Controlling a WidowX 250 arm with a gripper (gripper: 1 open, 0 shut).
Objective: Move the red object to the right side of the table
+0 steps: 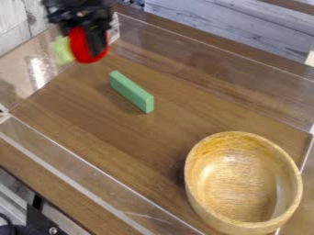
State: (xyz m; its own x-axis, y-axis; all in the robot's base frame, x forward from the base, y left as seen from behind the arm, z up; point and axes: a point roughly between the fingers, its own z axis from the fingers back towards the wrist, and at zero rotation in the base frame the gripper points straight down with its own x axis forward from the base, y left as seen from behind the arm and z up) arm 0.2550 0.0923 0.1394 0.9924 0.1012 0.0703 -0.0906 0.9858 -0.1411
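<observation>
Fingers [87, 41] gripping round red object [86, 44], rectangular green block [131, 92], wood-grain table [135, 147]

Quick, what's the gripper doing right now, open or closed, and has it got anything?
Gripper: closed on the red toy fruit, up off the table.

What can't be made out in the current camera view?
- Gripper fingertips: motion blur, no sharp edge where they meet the red object.
- Green leafy stub: smeared by motion, shape lost.
- Rest of the arm: cut off by the top edge.
- Wooden bowl: underside hidden by its own body.
</observation>
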